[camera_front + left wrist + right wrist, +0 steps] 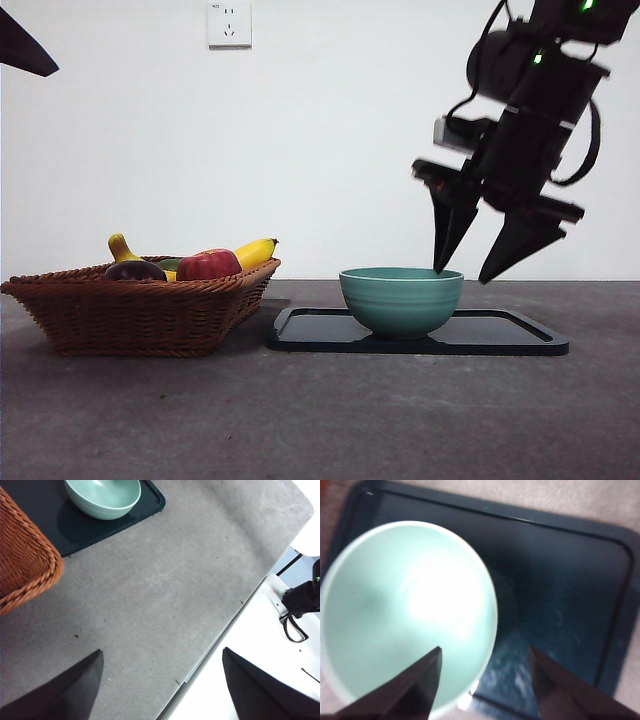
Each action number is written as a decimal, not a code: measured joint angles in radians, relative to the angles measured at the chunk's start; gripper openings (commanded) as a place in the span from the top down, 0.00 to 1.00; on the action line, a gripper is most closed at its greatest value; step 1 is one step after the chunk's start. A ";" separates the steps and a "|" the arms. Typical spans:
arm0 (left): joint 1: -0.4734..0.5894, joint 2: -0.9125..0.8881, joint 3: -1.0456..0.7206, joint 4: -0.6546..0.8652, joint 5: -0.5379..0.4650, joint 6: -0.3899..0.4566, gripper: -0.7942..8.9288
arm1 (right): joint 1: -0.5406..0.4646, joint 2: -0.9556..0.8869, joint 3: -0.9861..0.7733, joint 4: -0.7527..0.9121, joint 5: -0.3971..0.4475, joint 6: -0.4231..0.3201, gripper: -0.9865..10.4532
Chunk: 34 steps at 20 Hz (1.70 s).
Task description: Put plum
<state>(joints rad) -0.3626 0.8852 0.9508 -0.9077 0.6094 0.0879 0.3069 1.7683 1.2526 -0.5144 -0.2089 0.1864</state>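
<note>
plum (134, 269) half hidden in basket (140, 310); right fingers (478, 270) spread, empty, above bowl (401, 298); left fingers (160, 680) spread.

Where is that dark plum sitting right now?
In the front view the plum lies in the wicker basket on the left, just below the banana stem and beside the red apple.

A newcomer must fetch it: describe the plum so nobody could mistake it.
Find the brown wicker basket beside the black tray. The plum lies at the basket's far end from the tray, under the banana stem. It is dark purple, nearly black; the apple is red.
</note>
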 measured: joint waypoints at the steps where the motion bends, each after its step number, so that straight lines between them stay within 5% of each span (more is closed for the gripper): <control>1: 0.000 0.000 0.000 0.000 0.000 0.000 0.53 | 0.000 0.018 0.000 0.019 0.000 0.000 0.68; 6: 0.000 0.000 0.000 -0.001 0.000 0.000 0.53 | 0.000 0.043 0.000 0.069 0.000 0.000 0.88; 9: 0.000 0.000 0.000 -0.003 0.000 0.000 0.53 | 0.000 0.043 0.000 0.086 0.001 0.000 0.90; 17: 0.000 0.000 0.000 -0.017 0.000 0.000 0.53 | 0.000 0.020 0.003 0.126 0.005 0.015 0.91; 29: 0.000 0.000 0.000 -0.017 0.000 0.001 0.53 | 0.084 -0.410 0.018 -0.222 0.002 -0.016 0.91; 34: 0.000 0.000 0.000 -0.017 0.000 0.001 0.53 | 0.163 -0.513 -0.078 -0.223 0.010 -0.025 0.91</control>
<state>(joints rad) -0.3626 0.8852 0.9508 -0.9245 0.6094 0.0891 0.4702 1.2552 1.1744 -0.7376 -0.1993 0.1612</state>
